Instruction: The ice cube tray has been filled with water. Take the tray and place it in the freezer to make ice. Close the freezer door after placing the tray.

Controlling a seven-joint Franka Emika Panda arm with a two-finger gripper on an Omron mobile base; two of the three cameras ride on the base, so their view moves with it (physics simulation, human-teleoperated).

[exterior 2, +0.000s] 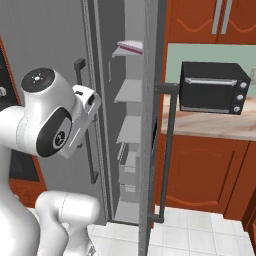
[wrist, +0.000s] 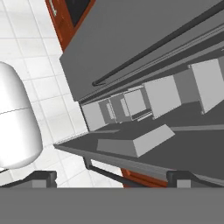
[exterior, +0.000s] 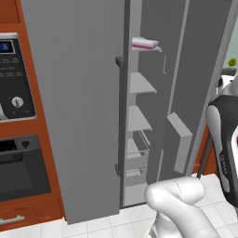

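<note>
Pale lavender, pink-rimmed ice cube tray (exterior: pixel 145 44) lies on the grey metal freezer's (exterior 2: pixel 131 131) top white shelf, near its front edge. The jaws stand wide, empty. Remaining: the stiff, likely weighty freezer door (exterior: pixel 197 69), best pushed by its bar handle (exterior 2: pixel 167 150).

The freezer door (exterior: pixel 200 93) stood swung wide, leaving an open gap ahead of the gripper (wrist: pixel 111 177) into the freezer (exterior: pixel 139 139). White shelves (exterior: pixel 139 83) split that opening into stacked bays. The ice cube tray (exterior: pixel 145 44) occupied the top shelf; a door bin (exterior: pixel 179 139) projected into the gap
</note>
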